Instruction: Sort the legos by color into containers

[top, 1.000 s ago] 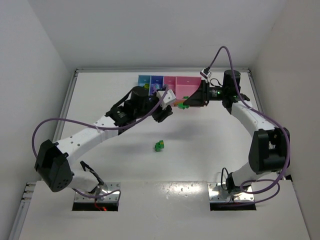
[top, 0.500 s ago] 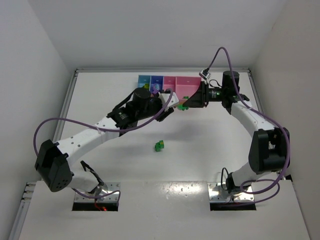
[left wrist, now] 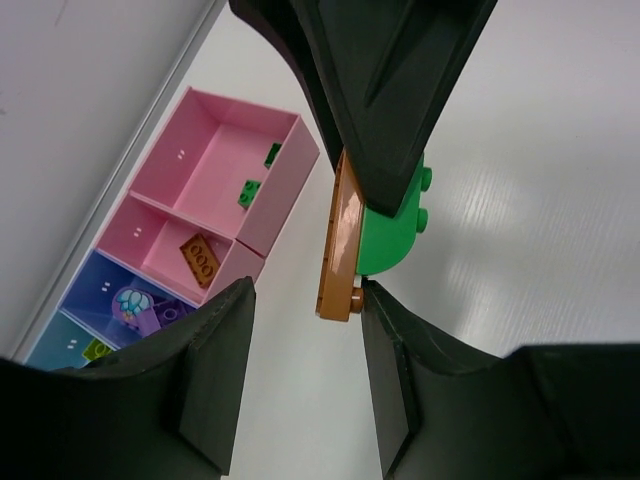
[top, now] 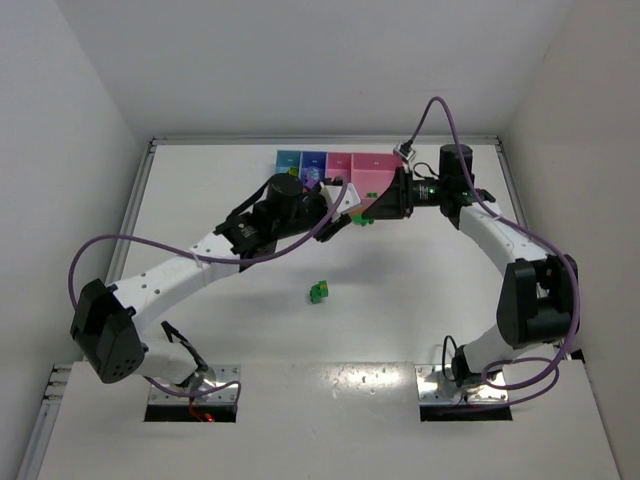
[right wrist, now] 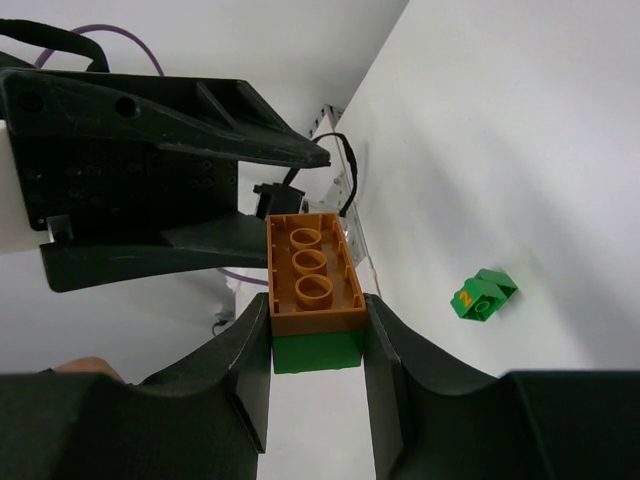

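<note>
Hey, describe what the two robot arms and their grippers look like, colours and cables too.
Both arms have white links with bulky black joints: the left arm and right arm. A thin purple cable loops along each. The left gripper and right gripper have matte black, wedge-shaped fingers.

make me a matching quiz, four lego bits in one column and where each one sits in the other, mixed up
Things:
1. orange-on-green stack
2. lone green brick
3. flat orange piece
4. two small green bricks

Places:
a. in the wide pink bin
b. in the right hand
c. on the table
d. in the narrow pink bin

Pairs: 1-b, 2-c, 3-d, 4-a
</note>
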`<state>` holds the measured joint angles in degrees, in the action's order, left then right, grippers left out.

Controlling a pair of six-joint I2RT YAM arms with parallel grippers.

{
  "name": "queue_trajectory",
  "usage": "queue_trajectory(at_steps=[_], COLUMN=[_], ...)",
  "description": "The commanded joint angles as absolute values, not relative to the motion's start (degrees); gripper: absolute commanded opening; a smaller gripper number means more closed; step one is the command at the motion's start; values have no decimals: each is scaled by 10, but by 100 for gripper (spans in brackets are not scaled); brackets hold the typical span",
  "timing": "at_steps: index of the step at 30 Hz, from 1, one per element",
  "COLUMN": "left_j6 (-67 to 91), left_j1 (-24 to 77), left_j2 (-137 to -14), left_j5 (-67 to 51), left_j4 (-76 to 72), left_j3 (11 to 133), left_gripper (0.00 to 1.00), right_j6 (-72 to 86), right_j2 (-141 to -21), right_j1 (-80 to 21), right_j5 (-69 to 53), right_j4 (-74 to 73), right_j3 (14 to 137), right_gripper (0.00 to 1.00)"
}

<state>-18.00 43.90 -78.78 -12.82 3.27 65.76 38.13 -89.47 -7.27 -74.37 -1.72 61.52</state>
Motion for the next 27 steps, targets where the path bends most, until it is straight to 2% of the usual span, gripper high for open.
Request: queue_trajectory(at_steps=[1,3,10,13,14,17,18,19,27], left_j6=[-196,-196,-208,-214,-221,-221,-221,-215,-149], left_j1=[448,448,459,459,459,464,464,469,469], left_j2=[-790,-795,-814,-820,-820,-826,-826,-826,-880], left_j5=[-138,-144,-162,-168,-173,-166,-158,-144,31], left_j4=[8,13,32,44,49,49,54,54,47], left_j3=[690,696,713,718,718,718,724,724,773], left_gripper=[52,52,39,29,23,12,5,2,0], right_j6=[359,353,343,343,343,338,331,326,259], right_j2=[-882,-882,-888,-888,-888,-888,-888,-888,-865], right_j1=[-77,-77,-77,-77,-77,-77,-77,-77,-83], right_j5=[-749,-749,-749,-749,-749,-749,-749,-749,-749], right_j4=[-24,-24,-37,-37,-37,-37,-44,-54,-124], right_j3=[624,624,629,629,629,629,629,629,619], right_gripper=[0,0,0,0,0,0,0,0,0])
